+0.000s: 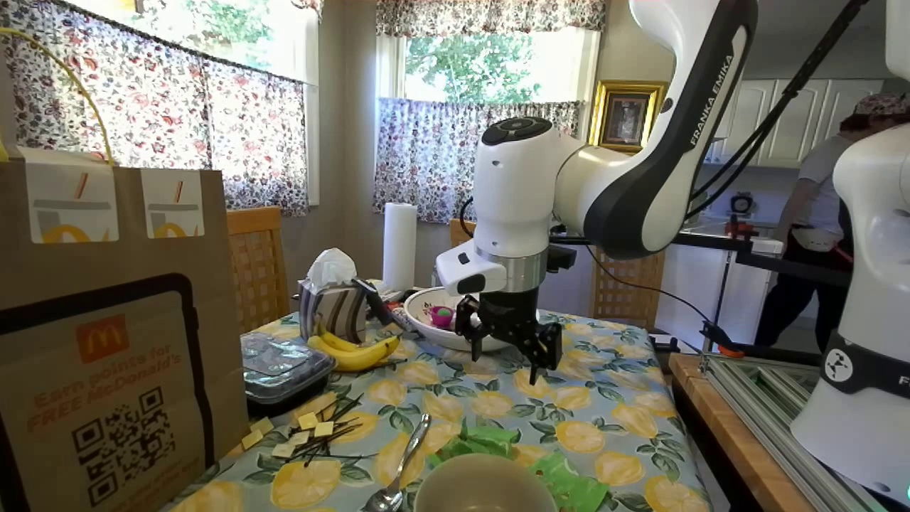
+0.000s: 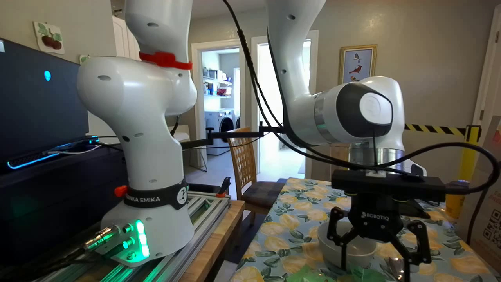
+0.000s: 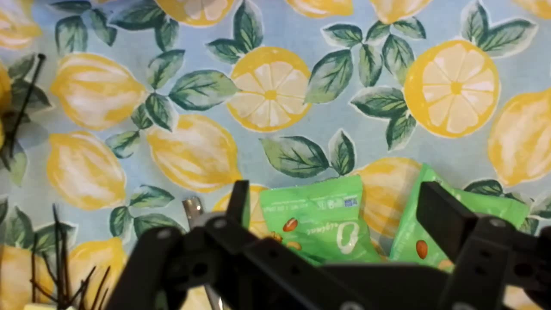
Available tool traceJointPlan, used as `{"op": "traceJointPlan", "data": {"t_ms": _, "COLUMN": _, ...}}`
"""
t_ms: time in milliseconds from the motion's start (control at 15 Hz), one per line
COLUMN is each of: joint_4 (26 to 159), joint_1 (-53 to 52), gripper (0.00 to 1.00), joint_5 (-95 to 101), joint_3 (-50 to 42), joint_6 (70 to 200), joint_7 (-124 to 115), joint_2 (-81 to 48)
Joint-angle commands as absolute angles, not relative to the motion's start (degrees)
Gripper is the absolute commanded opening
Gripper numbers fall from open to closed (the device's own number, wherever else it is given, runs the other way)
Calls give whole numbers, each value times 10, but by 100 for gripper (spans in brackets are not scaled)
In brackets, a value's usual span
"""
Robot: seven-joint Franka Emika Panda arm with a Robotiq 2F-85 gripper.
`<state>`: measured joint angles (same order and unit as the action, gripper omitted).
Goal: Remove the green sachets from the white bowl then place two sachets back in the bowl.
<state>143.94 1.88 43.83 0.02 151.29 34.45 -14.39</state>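
Observation:
The white bowl [image 1: 485,489] stands on the table in both exterior views [image 2: 325,246]; the wrist view does not show it. Green sachets lie on the tablecloth beside the bowl: one [image 1: 478,441] behind it and another [image 1: 569,485] at its side in an exterior view. Two sachets show in the wrist view, one [image 3: 316,215] between the fingers in the picture and one [image 3: 413,234] partly behind the finger at right. My gripper [image 1: 505,363] is open and empty, pointing down above the table. It also shows open in an exterior view [image 2: 375,266] and the wrist view [image 3: 338,202].
A spoon [image 1: 409,459] lies beside the bowl. Dark sticks with yellow pieces [image 1: 320,430], a black lidded container [image 1: 284,366], bananas [image 1: 359,353], a tissue box [image 1: 333,309], a patterned bowl [image 1: 419,313] and a large paper bag [image 1: 114,299] stand or lie around the table.

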Motion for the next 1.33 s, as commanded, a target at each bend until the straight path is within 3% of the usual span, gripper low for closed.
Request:
{"op": "traceJointPlan", "data": {"t_ms": 0, "joint_4": 1437, "joint_1": 20, "gripper": 100, "joint_5": 452, "joint_3": 1, "joint_6": 1515, "joint_7": 349, "joint_2": -148}}
{"op": "traceJointPlan", "data": {"t_ms": 533, "joint_4": 1389, "joint_1": 4, "gripper": 100, "joint_5": 692, "joint_3": -26, "joint_6": 1646, "joint_7": 341, "joint_2": -203}}
{"op": "traceJointPlan", "data": {"t_ms": 867, "joint_4": 1366, "joint_1": 46, "gripper": 100, "joint_5": 738, "joint_3": -10, "joint_6": 1764, "joint_7": 396, "joint_2": -268}}
{"op": "traceJointPlan", "data": {"t_ms": 1267, "joint_4": 1366, "joint_1": 59, "gripper": 100, "joint_5": 714, "joint_3": -7, "joint_6": 1743, "joint_7": 457, "joint_2": -317}}
